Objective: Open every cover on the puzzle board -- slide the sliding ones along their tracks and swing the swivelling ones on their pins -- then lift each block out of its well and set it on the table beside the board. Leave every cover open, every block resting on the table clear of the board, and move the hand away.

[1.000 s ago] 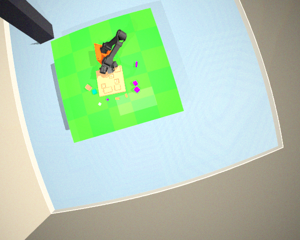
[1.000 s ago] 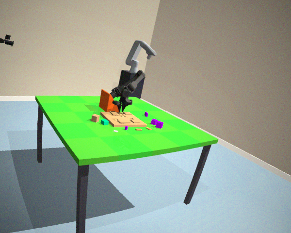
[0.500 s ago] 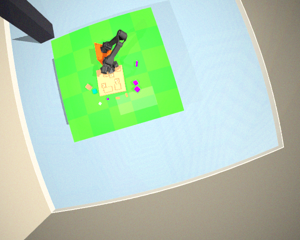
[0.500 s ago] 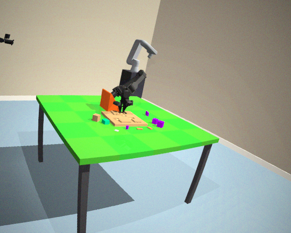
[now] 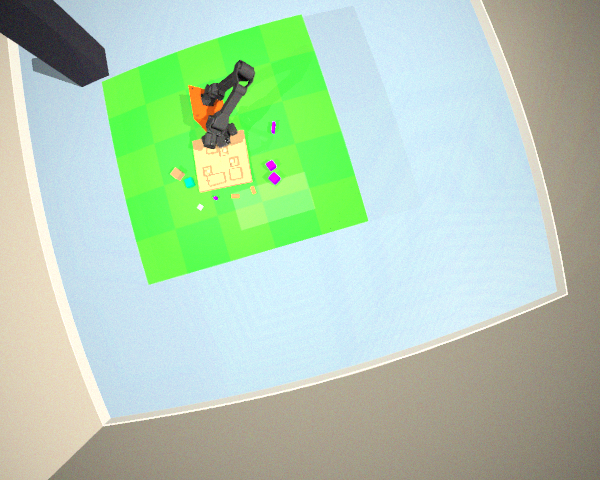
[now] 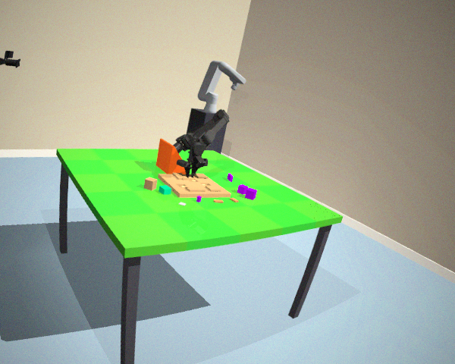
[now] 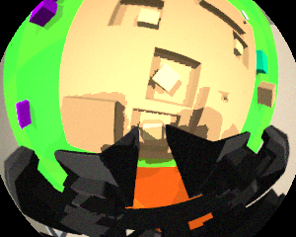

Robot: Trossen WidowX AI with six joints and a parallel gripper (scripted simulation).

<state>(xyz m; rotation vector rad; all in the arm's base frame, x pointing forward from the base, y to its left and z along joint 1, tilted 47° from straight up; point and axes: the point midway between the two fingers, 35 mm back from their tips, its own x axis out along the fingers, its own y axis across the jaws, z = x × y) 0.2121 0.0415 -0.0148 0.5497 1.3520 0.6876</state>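
The tan puzzle board [image 5: 203, 157] [image 6: 217, 192] [image 7: 96, 59] lies on the green table [image 5: 290, 77] [image 6: 161, 230]. My gripper [image 5: 212, 141] [image 6: 188, 174] [image 7: 152, 128] is low over the board's back edge, near the arm. Its fingers stand partly apart and straddle a small tan block in an open well of the board; they do not clamp it. Just ahead of the fingers an open well holds a pale tilted block [image 7: 168, 79]. Another open well [image 7: 148, 16] shows at the far end. A flat tan cover [image 7: 89, 115] lies left of the fingers.
An orange wedge [image 5: 199, 105] [image 6: 167, 158] stands behind the board. Purple blocks [image 5: 272, 172] [image 6: 247, 191] [image 7: 45, 8] lie right of it. A teal block [image 5: 188, 181] [image 6: 164, 189] and a tan cube [image 5: 176, 173] [image 6: 150, 183] lie to its left. Small bits lie in front.
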